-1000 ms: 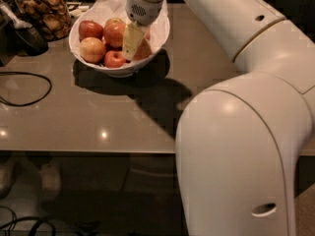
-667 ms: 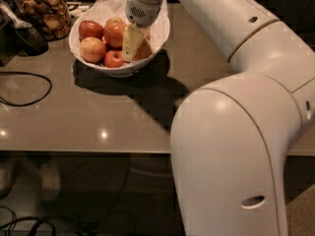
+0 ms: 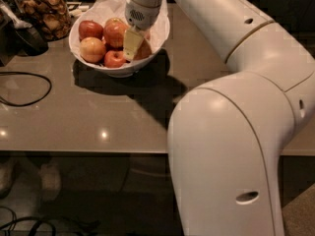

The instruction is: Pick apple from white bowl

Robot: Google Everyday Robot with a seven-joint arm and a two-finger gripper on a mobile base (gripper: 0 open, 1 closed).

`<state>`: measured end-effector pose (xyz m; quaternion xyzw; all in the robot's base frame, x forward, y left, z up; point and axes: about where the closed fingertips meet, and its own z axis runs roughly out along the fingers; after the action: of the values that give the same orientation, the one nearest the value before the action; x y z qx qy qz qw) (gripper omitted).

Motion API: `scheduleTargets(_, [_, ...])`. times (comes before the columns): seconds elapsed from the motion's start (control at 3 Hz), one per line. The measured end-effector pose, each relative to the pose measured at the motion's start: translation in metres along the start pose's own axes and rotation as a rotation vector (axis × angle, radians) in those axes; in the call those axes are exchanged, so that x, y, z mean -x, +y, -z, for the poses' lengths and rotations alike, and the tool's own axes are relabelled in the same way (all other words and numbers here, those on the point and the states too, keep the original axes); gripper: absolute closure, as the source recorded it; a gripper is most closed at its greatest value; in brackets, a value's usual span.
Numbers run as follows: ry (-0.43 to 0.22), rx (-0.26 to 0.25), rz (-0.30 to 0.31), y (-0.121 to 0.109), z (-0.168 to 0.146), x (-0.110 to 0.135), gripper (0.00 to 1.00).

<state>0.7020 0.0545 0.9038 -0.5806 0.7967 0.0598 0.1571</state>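
Lowered into the white bowl (image 3: 162, 31), the gripper (image 3: 132, 43) is held among the fruit at the bowl's right half, just beside a small deep-red apple (image 3: 114, 58) and in front of a partly hidden orange apple (image 3: 144, 49). Whether the gripper is open, closed or gripping anything cannot be told. The apple (image 3: 92, 49), pale yellow-orange with a reddish blush, is seen at the front left of the bowl, apart from the gripper, with the small red one between them. 2 darker red apples (image 3: 90, 29) are set behind it, so 5 apples are counted in all.

Compared with 0.7 s ago, the gripper is found in almost the same place inside the bowl, and no apple is seen to be shifted. The bulky lower link of the arm (image 3: 221, 146) is moved slightly leftward, so more of the tabletop is covered by it.

The bowl is placed on a glossy grey-brown table (image 3: 98, 112), on which 2 small light reflections are shown near the front edge. A dark shadow is cast on it in front of the bowl and under the arm. A black cable loop (image 3: 29, 90) is laid at the left, a glass jar of brown snacks (image 3: 44, 11) is stood at the far left corner, and a black object (image 3: 24, 38) is set just beside it. Below the table edge the room is dark; more cables (image 3: 29, 224) are made out on the floor.
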Motion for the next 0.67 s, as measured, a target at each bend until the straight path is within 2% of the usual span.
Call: scheduleTargets(0.67, [0.000, 0.000, 0.000, 0.0000, 0.0000, 0.0000, 0.96])
